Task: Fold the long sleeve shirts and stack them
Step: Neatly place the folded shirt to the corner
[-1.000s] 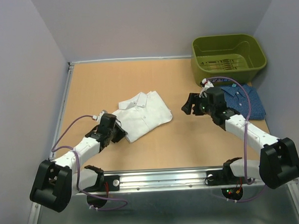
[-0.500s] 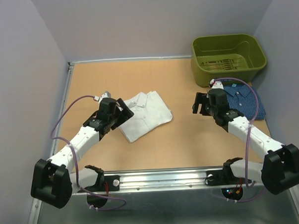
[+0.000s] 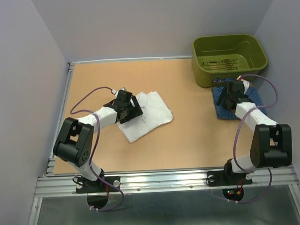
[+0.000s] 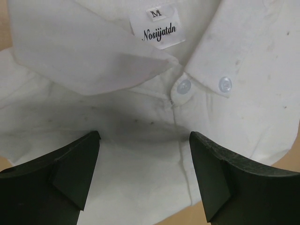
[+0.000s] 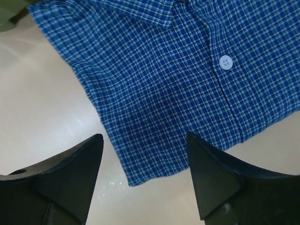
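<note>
My left claw (image 3: 130,107) has spread wide within the last second; it was nearly pinched shut down by the near-left corner of the white shirt (image 3: 149,114), and it has since let go and swung forward over the collar end. From the left wrist I see both fingers apart with nothing between them, hovering above the collar buttons and the neck label (image 4: 159,29), the cloth lying flat underneath. My right claw (image 3: 228,95) has moved as well: it hung over bare tabletop (image 3: 104,79) between the two garments, and now it sits over the blue checked shirt (image 3: 220,112), also spread and empty, its fingers straddling the shirt's near corner in the right wrist view. Moving outward, the white shirt lies folded into a compact rectangle left of centre and seems not to have shifted. The blue shirt lies on the right side, just in front of the olive bin (image 3: 208,77), and looks folded too, though my arm hides much of it from above. The two shirts are well apart, so I judge the white fold finished and released, and the stacking not yet begun. Each claw is now poised over its own shirt, which suggests one of them is about to be picked up and carried across.
</note>
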Robot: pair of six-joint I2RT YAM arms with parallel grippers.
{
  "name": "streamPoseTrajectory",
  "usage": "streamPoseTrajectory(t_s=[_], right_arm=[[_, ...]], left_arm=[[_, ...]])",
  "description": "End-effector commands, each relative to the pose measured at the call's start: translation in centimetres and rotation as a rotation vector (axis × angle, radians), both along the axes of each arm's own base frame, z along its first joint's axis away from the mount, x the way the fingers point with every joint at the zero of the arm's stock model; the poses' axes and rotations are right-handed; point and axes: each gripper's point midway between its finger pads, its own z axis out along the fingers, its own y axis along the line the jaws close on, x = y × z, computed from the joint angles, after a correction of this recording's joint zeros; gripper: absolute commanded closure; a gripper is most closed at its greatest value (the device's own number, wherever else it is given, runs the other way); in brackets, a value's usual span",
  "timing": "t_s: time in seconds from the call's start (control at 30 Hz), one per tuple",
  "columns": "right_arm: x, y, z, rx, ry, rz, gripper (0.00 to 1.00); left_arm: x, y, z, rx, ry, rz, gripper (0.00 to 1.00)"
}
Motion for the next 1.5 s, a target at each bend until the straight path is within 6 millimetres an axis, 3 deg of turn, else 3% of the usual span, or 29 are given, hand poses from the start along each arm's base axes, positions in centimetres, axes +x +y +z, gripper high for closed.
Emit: streamPoseTrajectory(t_s=[0.0,0.1,0.23,0.37,0.67,0.77,0.93,1.03,1.1,1.23,1.33,1.4,1.43,1.47], right_arm=[[1.6,0.0,-0.4,0.024,0.016,-0.001,0.26],[0.9,1.4,-3.3,0.09,0.102,0.049,0.32],[-1.6,3.7,-6.6,0.202,0.224,0.101,0.41],[-3.7,7.5,-7.9,0.339,0.285,0.185,0.45],[-9.9,19.0,-8.5,0.533,0.403,0.414,0.45],[-11.8,21.3,-8.6,0.539,0.428,0.464,0.45],[-14.2,23.3,-8.5,0.547,0.457,0.54,0.45],[-14.3,24.7,-6.5,0.545,0.401,0.623,0.43],[-13.0,25.9,-3.8,0.547,0.313,0.69,0.39],[-10.1,27.8,2.5,0.557,0.133,0.797,0.3],[-8.3,29.5,5.0,0.565,0.085,0.873,0.22],[-7.1,30.1,4.9,0.547,0.085,0.894,0.19],[-6.0,30.5,5.9,0.536,0.051,0.908,0.19],[-5.3,30.7,5.3,0.518,0.062,0.914,0.19]], left_arm=[[0.6,1.4,-0.3,0.067,-0.013,-0.001,0.11],[0.3,2.9,-1.1,0.12,0.011,-0.01,0.11],[0.1,5.4,-1.2,0.191,0.035,-0.006,0.11],[0.5,7.3,-0.5,0.231,0.027,-0.008,0.11],[2.1,8.4,6.0,0.241,-0.135,0.004,0.11],[2.0,9.0,7.7,0.227,-0.173,0.031,0.11],[1.0,10.7,9.2,0.211,-0.203,0.098,0.11],[0.0,11.9,8.6,0.208,-0.191,0.139,0.11],[-0.6,12.5,8.9,0.197,-0.206,0.159,0.1],[-2.8,14.6,7.0,0.172,-0.175,0.237,0.08],[-4.2,16.5,5.5,0.146,-0.145,0.316,0.07],[-5.1,17.3,4.4,0.107,-0.118,0.349,0.07],[-5.2,17.8,4.2,0.096,-0.115,0.371,0.07],[-5.3,18.0,3.9,0.086,-0.107,0.379,0.07]])
